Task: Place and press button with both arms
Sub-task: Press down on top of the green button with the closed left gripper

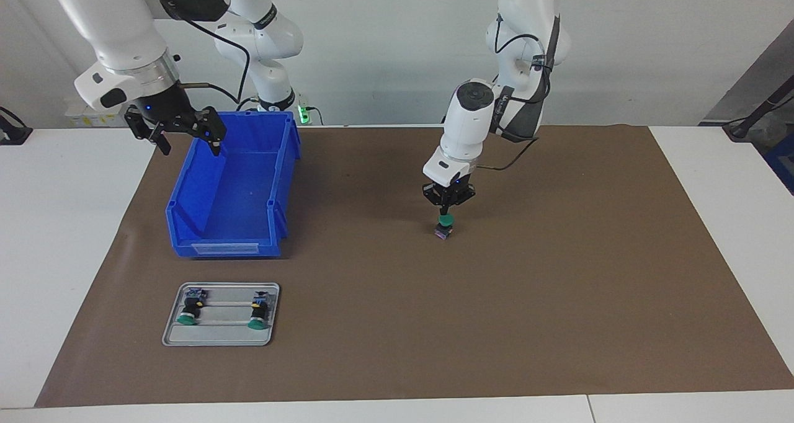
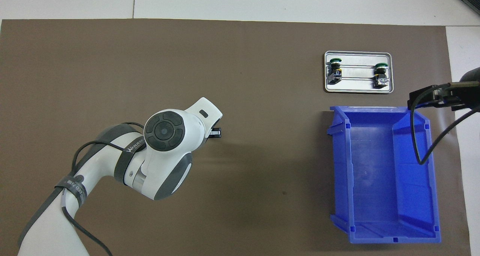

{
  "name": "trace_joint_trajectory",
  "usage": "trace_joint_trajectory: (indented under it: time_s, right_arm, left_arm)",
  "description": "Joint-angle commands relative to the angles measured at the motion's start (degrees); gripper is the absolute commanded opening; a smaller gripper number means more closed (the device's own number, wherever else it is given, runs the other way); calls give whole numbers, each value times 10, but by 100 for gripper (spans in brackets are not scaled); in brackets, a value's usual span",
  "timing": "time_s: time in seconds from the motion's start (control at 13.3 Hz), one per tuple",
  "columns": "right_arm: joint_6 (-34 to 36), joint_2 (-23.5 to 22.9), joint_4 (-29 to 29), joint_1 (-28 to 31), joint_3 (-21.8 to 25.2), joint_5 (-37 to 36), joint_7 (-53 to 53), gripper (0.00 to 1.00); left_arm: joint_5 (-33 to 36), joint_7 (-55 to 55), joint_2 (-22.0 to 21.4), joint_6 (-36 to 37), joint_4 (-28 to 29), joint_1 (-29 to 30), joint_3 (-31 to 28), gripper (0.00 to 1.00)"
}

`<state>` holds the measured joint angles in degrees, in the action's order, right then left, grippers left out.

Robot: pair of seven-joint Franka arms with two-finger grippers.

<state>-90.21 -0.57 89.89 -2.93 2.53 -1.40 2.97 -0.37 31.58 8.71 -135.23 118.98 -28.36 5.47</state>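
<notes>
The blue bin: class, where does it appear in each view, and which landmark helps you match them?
Facing view: blue bin left of centre, right gripper over its rim.
Overhead view: blue bin at lower right.
Shared landmark: metal tray beside it, farther from the robots.

The button (image 1: 444, 227) is seen standing upright on the brown mat (image 1: 558, 274), its round green cap on top of a short dark body with a bluish-grey base. It is placed well apart from the blue bin (image 1: 236, 187), toward the left arm's end of the table. The left gripper's (image 1: 446, 211) closed fingertips are set on the green cap from above. In the overhead view the button is hidden under the left arm. Two more buttons of the same look (image 1: 190, 306) (image 1: 258, 311) are laid on their sides in a grey tray (image 1: 218, 338), farther from the robots than the blue bin, green caps pointing away from the robots.
</notes>
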Motion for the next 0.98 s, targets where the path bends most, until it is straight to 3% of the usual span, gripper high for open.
trace_joint_trajectory:
  time_s: [0.0, 0.3, 0.53, 0.9]
  right_arm:
    - [-2, 10, 11, 3, -3, 3, 4, 100]
    - [-2, 10, 12, 3, -2, 3, 4, 100]
    - [-2, 10, 12, 3, -2, 3, 4, 100]
    - [-2, 10, 11, 3, -2, 3, 4, 100]
  left_arm:
    - [12, 16, -7, -27, 32, -6, -6, 0]
    - [12, 15, -7, -59, 68, -9, -6, 0]
    - [13, 15, -7, -51, 57, -9, -6, 0]
    - [13, 10, 11, 83, -87, 3, -8, 0]
